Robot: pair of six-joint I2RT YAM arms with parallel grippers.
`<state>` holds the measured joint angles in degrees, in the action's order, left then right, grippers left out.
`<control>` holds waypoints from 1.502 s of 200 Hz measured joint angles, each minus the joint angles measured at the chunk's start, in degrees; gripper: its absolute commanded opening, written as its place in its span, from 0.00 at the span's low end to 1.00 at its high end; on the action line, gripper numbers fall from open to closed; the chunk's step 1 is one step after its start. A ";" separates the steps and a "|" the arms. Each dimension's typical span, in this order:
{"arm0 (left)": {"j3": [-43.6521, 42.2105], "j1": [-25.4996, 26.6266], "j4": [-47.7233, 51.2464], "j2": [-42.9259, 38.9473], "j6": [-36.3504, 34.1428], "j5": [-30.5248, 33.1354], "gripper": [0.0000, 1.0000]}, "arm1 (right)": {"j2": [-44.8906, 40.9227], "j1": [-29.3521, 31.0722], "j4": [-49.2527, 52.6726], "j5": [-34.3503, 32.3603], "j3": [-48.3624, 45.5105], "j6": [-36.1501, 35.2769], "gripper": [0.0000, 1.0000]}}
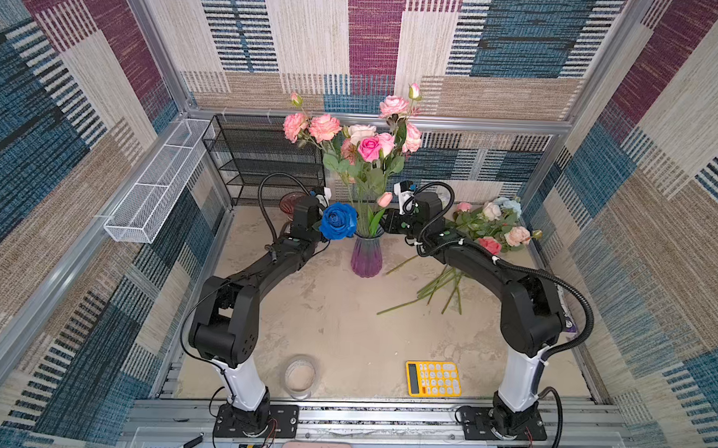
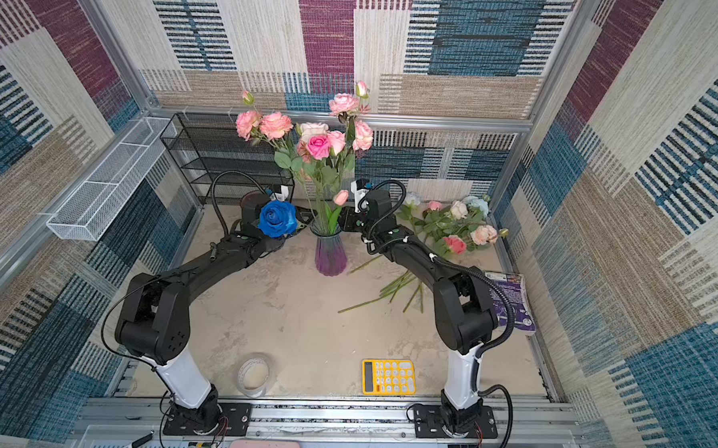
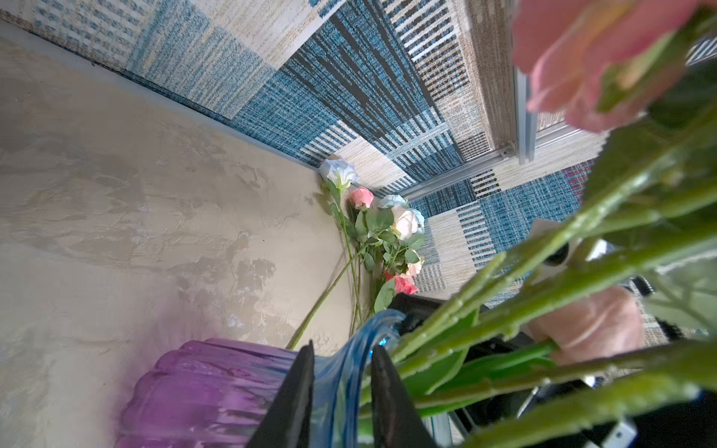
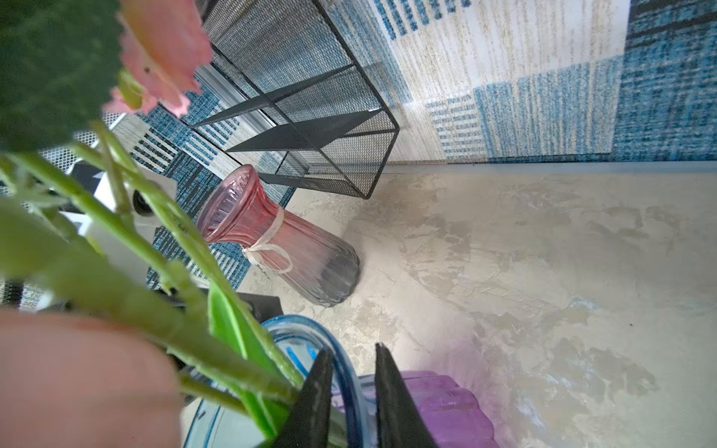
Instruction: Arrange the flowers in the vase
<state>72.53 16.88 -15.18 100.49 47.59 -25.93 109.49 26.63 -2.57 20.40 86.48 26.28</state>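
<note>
The vase (image 1: 366, 254) stands upright on the desk (image 1: 324, 323), just past centre toward 12 o'clock in both top views. The flowers (image 1: 369, 148) in it stand on end. Their long axis is near vertical, with stems down in the glass and heads up, fanning from 11 to 1 o'clock. A blue rose (image 1: 339, 221) hangs low at the vase's 9 o'clock, over the left arm's wrist; its stem is hidden. A pink bud (image 1: 384, 199) sits just above the lip at 1 o'clock.

The loose flowers (image 1: 492, 228) lie flat at the vase's 3 o'clock, near the right wall. Their long axis runs 1 to 7 o'clock: heads point to 1, bare stem ends to 7, and the right arm crosses over them.

The left claw (image 3: 342, 347) meets the vase from 9 o'clock, the right claw (image 4: 354, 349) from 3 — each with its jaws a little spread, astride the blue lip, glass between them.

Near the front edge lie a calculator (image 1: 433, 379) at 5 o'clock and a tape roll (image 1: 300, 375) at 7.
</note>
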 measured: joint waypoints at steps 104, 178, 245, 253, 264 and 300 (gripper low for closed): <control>-1.64 -0.66 1.40 -5.51 -0.04 3.56 0.40 | -6.80 -0.35 1.99 -8.20 -4.52 4.15 0.51; -4.96 -1.97 3.52 -12.48 -0.07 7.87 0.42 | -16.52 -0.39 2.19 -13.46 -12.81 5.84 0.54; -5.05 -2.49 5.86 -15.91 -0.04 8.39 0.42 | -32.30 2.45 2.67 -14.14 -23.63 1.86 0.54; -5.07 -2.51 6.16 -16.96 -0.07 9.11 0.43 | -33.75 3.98 3.02 -14.01 -24.68 0.44 0.53; -5.09 -2.62 6.51 -18.51 -0.09 9.27 0.43 | -35.01 6.45 3.91 -13.92 -25.55 -1.57 0.50; -4.81 -2.62 9.44 -23.52 -1.14 11.56 0.43 | -33.79 13.60 6.64 -13.68 -24.24 -7.89 0.48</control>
<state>67.72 14.26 -5.74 76.97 46.46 -14.37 75.70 40.23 4.08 6.72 62.24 18.39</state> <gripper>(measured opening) 0.431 0.499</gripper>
